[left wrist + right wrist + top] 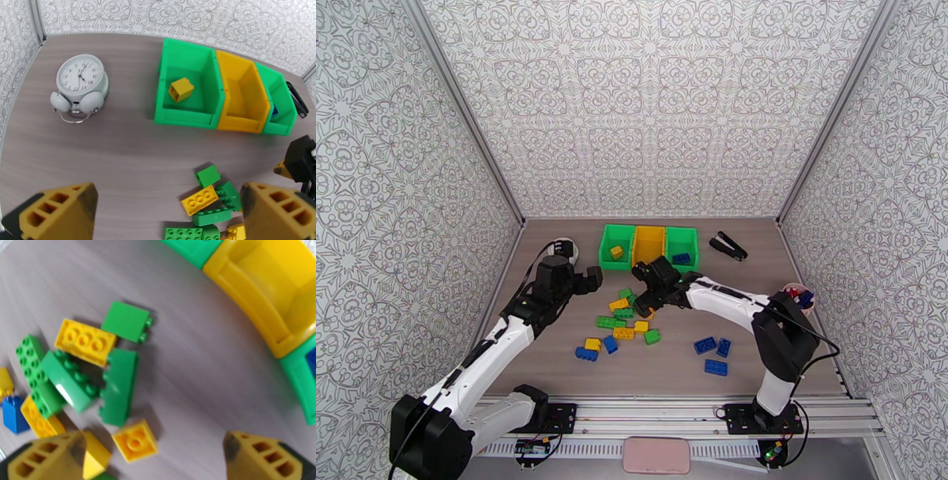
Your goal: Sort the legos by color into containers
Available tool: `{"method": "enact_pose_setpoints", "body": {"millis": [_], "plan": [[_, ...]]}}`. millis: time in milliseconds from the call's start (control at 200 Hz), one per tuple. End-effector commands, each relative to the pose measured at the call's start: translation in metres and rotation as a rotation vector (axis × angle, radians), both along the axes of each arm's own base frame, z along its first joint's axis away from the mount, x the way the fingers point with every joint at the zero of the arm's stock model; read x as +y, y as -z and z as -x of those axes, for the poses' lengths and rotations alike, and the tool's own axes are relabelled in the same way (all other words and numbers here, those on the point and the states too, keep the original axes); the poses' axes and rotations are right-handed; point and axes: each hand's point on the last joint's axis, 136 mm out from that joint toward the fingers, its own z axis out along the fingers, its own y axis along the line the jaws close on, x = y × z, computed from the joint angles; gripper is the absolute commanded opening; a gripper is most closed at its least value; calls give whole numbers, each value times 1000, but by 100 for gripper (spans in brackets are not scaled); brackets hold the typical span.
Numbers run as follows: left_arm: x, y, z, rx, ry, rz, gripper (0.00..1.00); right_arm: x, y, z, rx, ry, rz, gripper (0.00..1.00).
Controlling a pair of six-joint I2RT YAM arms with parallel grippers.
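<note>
While spread open and empty, lower right gripper (155, 441) squarely onto small yellow brick (135, 444) at edge of legos (622, 314) heap before containers (648, 230); pinch flat sides, spare neighbouring green brick (118, 388); park left gripper (170, 213), also open, aside.

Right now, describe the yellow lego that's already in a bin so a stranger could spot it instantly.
Find the row of three joined bins at the far edge of the table. In the left green bin, nearest the alarm clock, lies one small yellow brick. It is the only lego in that bin; the right green bin holds a blue brick.
</note>
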Motion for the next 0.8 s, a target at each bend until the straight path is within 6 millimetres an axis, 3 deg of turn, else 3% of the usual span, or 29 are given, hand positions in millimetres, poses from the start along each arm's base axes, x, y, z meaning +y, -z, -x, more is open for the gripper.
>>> {"method": "enact_pose_setpoints", "body": {"millis": [0, 265, 580, 735, 795], "plan": [[3, 8, 7, 33, -10, 15, 100, 9, 2, -3, 51, 90, -10, 89], [1, 9, 7, 34, 3, 12, 100, 27, 21, -14, 103, 98, -3, 72], [0, 11, 8, 36, 14, 2, 100, 30, 42, -22, 127, 119, 46, 49], [-1, 10, 7, 29, 19, 0, 100, 30, 47, -23, 133, 123, 54, 41], [-1, 10, 7, 30, 21, -1, 100, 29, 46, -23, 128, 125, 55, 34]]}}
